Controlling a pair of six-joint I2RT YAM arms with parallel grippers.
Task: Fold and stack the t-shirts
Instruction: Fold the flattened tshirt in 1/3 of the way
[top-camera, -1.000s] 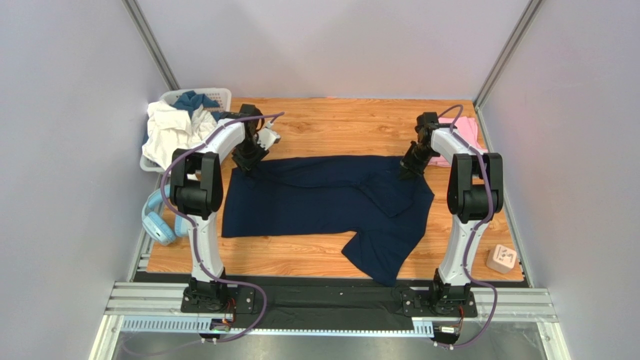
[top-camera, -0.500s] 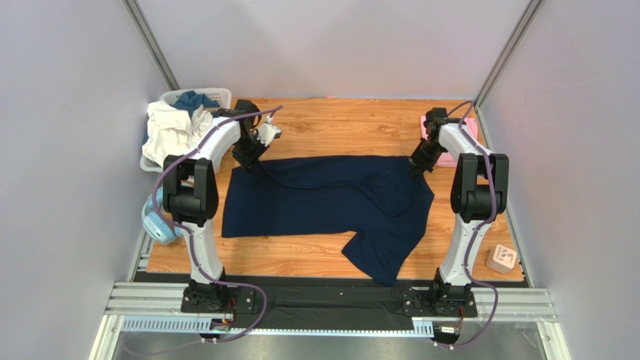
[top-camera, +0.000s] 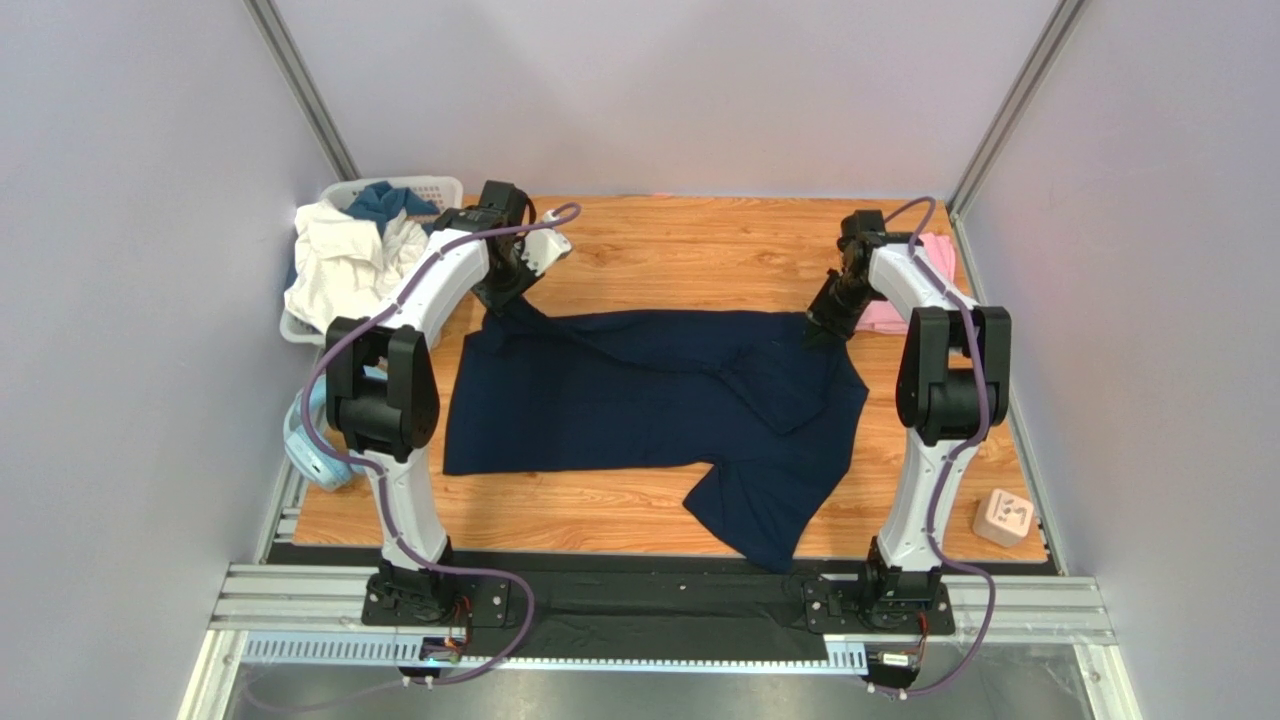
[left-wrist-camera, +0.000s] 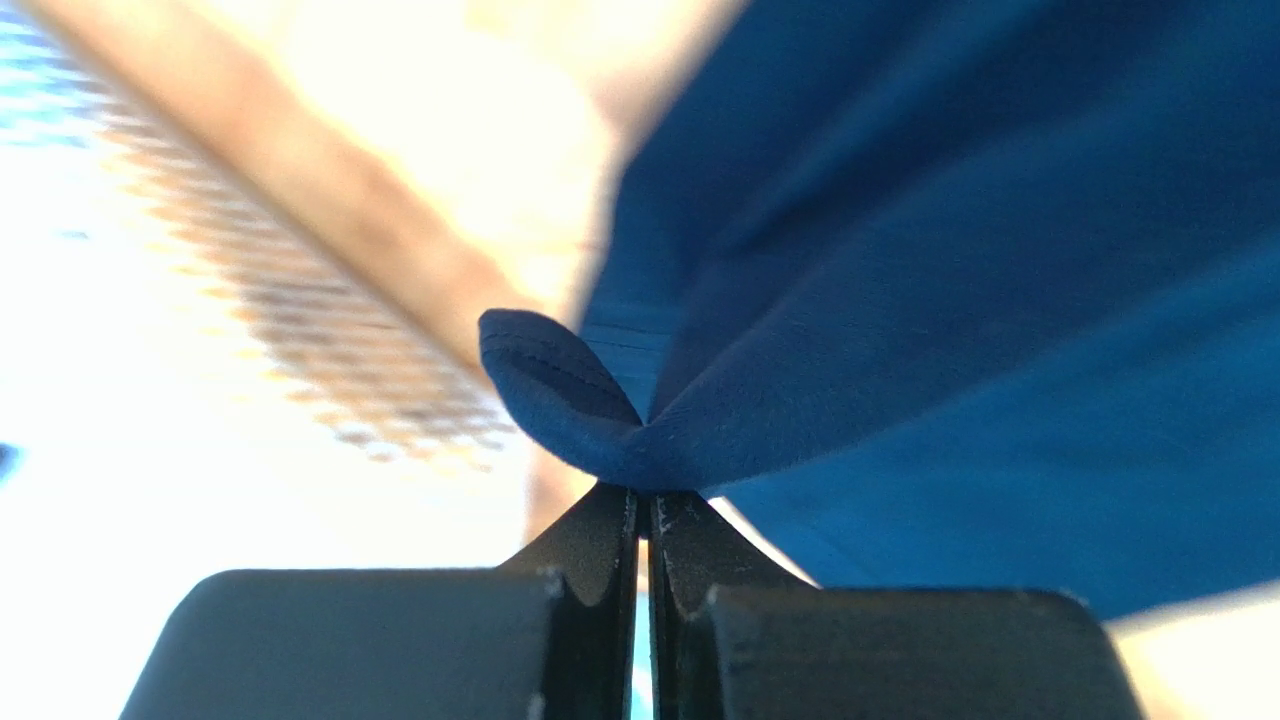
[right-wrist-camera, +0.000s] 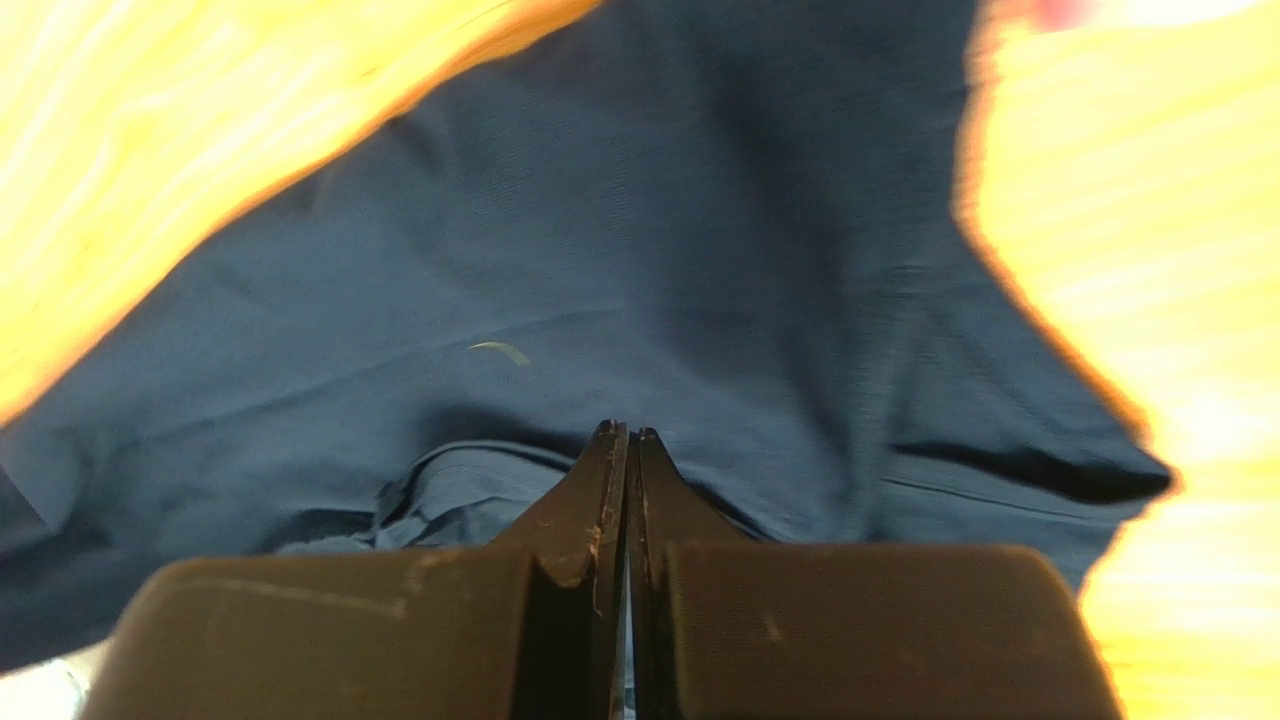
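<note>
Wooden tabletop (top-camera: 676, 248): navy shirt (top-camera: 646, 405) spread right of basket (top-camera: 436, 185). My left pincer (left-wrist-camera: 646, 503) just clamped its basket-side corner, lifting; right pincer (right-wrist-camera: 628, 443) shut on the far corner. Fold looks ready to start.

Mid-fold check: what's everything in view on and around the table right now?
navy shirt: one, dark navy, spread across the table centre, one sleeve trailing toward the near edge
pink shirt: one, light pink, far right corner, partly behind the right arm
basket: one, white, far left corner
clothes: a heap, white and blue, in and spilling over the basket
headphones: one pair, light blue, at the table's left edge
block: one, tan, near the right edge, near side
table: one, wood grain
left fingers: black, shut on the navy shirt's far left corner
right fingers: black, shut on its far right corner
</note>
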